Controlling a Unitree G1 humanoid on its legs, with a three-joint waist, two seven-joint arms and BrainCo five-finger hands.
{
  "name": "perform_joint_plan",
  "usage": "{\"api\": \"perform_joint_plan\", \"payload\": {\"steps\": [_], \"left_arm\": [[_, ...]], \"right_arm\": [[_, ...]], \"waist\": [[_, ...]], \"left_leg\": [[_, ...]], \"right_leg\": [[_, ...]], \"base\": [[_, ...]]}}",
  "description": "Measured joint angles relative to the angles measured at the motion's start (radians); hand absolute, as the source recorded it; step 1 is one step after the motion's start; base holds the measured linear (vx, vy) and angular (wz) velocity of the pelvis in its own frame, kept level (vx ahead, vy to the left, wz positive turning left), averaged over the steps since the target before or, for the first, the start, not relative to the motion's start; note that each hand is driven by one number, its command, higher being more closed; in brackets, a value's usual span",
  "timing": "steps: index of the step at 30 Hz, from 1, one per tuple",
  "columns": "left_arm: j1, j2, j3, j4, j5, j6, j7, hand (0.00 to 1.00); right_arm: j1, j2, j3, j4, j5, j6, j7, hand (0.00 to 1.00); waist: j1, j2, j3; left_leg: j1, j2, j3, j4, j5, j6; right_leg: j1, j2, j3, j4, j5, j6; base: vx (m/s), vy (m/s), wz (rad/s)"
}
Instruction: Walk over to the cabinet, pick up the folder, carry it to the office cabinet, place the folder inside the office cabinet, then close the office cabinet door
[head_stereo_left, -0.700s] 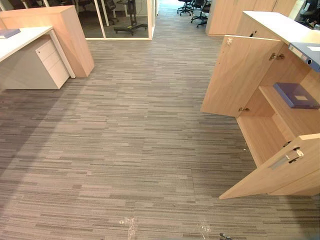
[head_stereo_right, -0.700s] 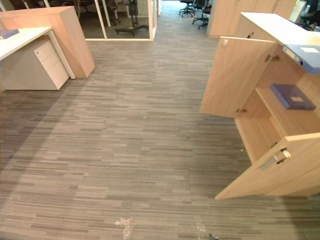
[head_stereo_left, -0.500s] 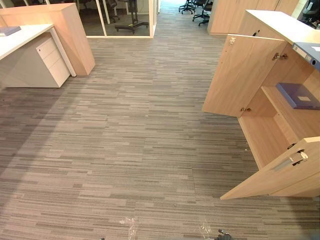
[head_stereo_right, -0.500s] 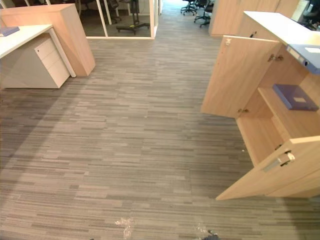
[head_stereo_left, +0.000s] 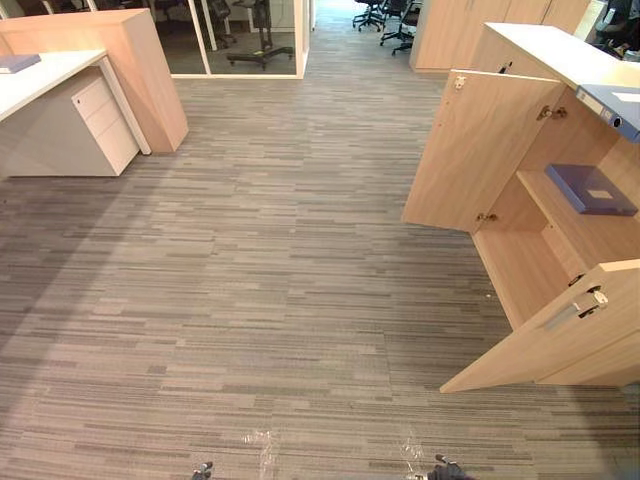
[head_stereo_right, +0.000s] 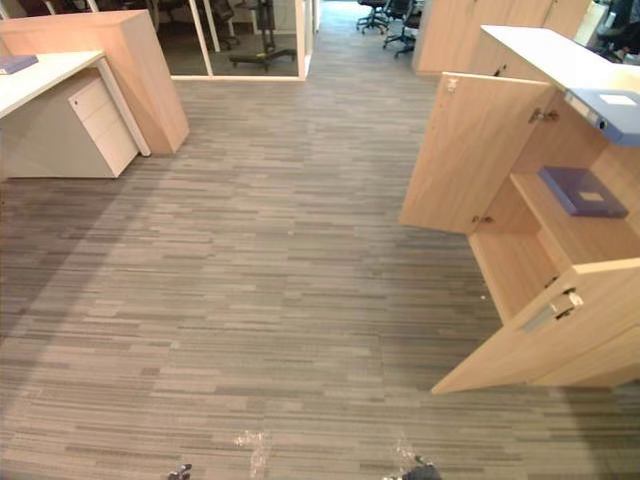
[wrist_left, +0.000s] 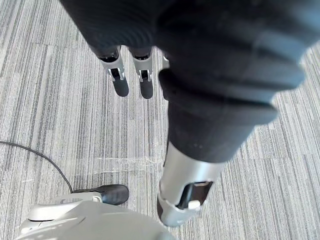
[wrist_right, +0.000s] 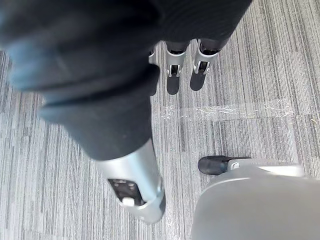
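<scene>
Looking down from the head: we see the office cabinet (head_stereo_left: 525, 272) on our right with both doors swung wide. The far door (head_stereo_left: 480, 150) and the near door (head_stereo_left: 545, 340) stand out over the grey striped carpet (head_stereo_left: 270, 260).
Folder: a blue folder (head_stereo_left: 590, 188) lies flat on the shelf inside the office cabinet. A second binder (head_stereo_left: 610, 105) rests on the cabinet's white top.
Left of the room: a white desk (head_stereo_left: 40, 80) with a drawer unit (head_stereo_left: 100, 125) under it.
Wrist views: these give us what the head views do not. Our left hand (wrist_left: 120, 84) and right hand (wrist_right: 172, 80) each hang above the carpet, fingers straight and relaxed, holding nothing. A strip of clear tape (wrist_right: 225, 110) lies on the floor below them.
Since the earlier frames: the whole picture has shifted a little, so our camera moved. The folder, binder and doors lie as they did.
Folder to hands: it sits on its shelf, well apart from both hands.
</scene>
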Motion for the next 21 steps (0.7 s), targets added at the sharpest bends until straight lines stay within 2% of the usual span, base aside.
{"api": "perform_joint_plan", "payload": {"steps": [5,8,9,10,11,12,13,14,15,16,18,20,21], "left_arm": [[0.0,-0.009,0.031,-0.012,-0.018,0.0,0.022,0.0],[0.002,-0.025,0.09,-0.048,-0.026,0.001,0.025,0.0],[0.006,-0.032,0.108,-0.063,-0.029,0.002,0.026,0.0],[0.011,-0.037,0.123,-0.079,-0.033,0.001,0.027,0.0],[0.01,-0.039,0.137,-0.083,-0.034,0.001,0.026,0.0],[0.001,-0.047,0.165,-0.093,-0.038,0.002,0.027,0.0],[0.002,-0.059,0.186,-0.109,-0.04,0.002,0.029,0.0],[0.003,-0.063,0.193,-0.115,-0.044,0.001,0.032,0.0],[0.003,-0.067,0.203,-0.126,-0.05,0.002,0.036,0.0],[0.003,-0.067,0.203,-0.13,-0.053,0.002,0.038,0.0],[0.003,-0.071,0.204,-0.136,-0.057,0.001,0.047,0.0],[0.004,-0.072,0.204,-0.138,-0.057,0.0,0.058,0.0],[0.004,-0.072,0.204,-0.138,-0.057,0.0,0.06,0.0]], "right_arm": [[0.001,0.006,0.001,-0.001,0.0,0.0,-0.014,0.0],[0.007,0.011,0.005,-0.046,0.002,0.001,-0.014,0.0],[0.012,0.006,0.027,-0.06,0.004,0.0,-0.014,0.0],[0.016,0.006,0.039,-0.077,0.006,0.0,-0.014,0.0],[0.017,0.006,0.042,-0.078,0.008,-0.001,-0.014,0.0],[0.017,0.006,0.044,-0.077,0.009,0.0,-0.014,0.0],[0.021,0.003,0.042,-0.077,0.01,0.001,-0.014,0.0],[0.02,0.002,0.042,-0.078,0.01,0.001,-0.015,0.0],[0.025,0.002,0.045,-0.077,0.01,0.005,-0.018,0.0],[0.027,0.001,0.055,-0.077,0.01,0.006,-0.02,0.0],[0.03,-0.003,0.077,-0.078,0.008,0.007,-0.024,0.0],[0.029,-0.003,0.077,-0.083,0.007,0.008,-0.025,0.0],[0.03,-0.003,0.077,-0.084,0.003,0.008,-0.025,0.0]], "waist": [[0.004,-0.003,0.012],[0.007,-0.002,0.045],[0.011,-0.002,0.053],[0.015,-0.003,0.067],[0.016,-0.007,0.069],[0.024,-0.011,0.071],[0.028,-0.011,0.08],[0.034,-0.01,0.081],[0.037,-0.011,0.086],[0.039,-0.013,0.088],[0.05,-0.017,0.091],[0.057,-0.021,0.093],[0.056,-0.021,0.093]], "left_leg": [[0.0,0.004,0.012,0.012,-0.006,-0.003],[-0.048,0.011,0.034,0.153,-0.089,-0.012],[-0.079,0.019,0.043,0.235,-0.134,-0.018],[-0.109,0.026,0.049,0.335,-0.18,-0.05],[-0.137,0.027,0.052,0.406,-0.197,-0.069],[-0.214,0.029,0.06,0.577,-0.206,-0.084],[-0.305,0.032,0.057,0.764,-0.181,-0.091],[-0.344,0.035,0.06,0.844,-0.159,-0.097],[-0.397,0.049,0.072,0.96,-0.179,-0.086],[-0.414,0.062,0.082,0.985,-0.194,-0.079],[-0.447,0.104,0.122,0.918,-0.237,-0.072],[-0.455,0.108,0.119,0.693,-0.231,-0.075],[-0.456,0.109,0.117,0.632,-0.227,-0.077]], "right_leg": [[-0.001,0.0,0.01,0.009,-0.005,0.0],[-0.04,0.003,0.017,0.118,-0.066,-0.003],[-0.065,0.007,0.024,0.18,-0.104,-0.006],[-0.077,0.011,0.029,0.233,-0.148,-0.009],[-0.081,0.012,0.035,0.255,-0.17,-0.018],[-0.088,0.01,0.041,0.293,-0.193,-0.025],[-0.091,0.009,0.042,0.329,-0.213,-0.035],[-0.087,0.008,0.044,0.346,-0.226,-0.037],[-0.071,0.004,0.046,0.36,-0.245,-0.037],[-0.061,0.0,0.047,0.36,-0.251,-0.035],[-0.039,-0.031,0.077,0.354,-0.273,-0.016],[-0.016,-0.105,0.103,0.339,-0.303,0.03],[-0.005,-0.125,0.107,0.33,-0.312,0.045]], "base": [[0.03,0.006,-0.07],[0.02,-0.006,-0.14],[0.01,-0.011,-0.16],[0.01,-0.011,-0.13],[-0.01,-0.013,-0.12],[0.01,-0.011,-0.11],[0.03,-0.001,-0.13],[0.13,0.03,-0.08],[0.15,0.046,-0.07],[0.19,0.077,-0.13],[0.24,0.168,-0.26],[0.34,0.283,-0.27],[0.44,0.414,-0.23]]}}
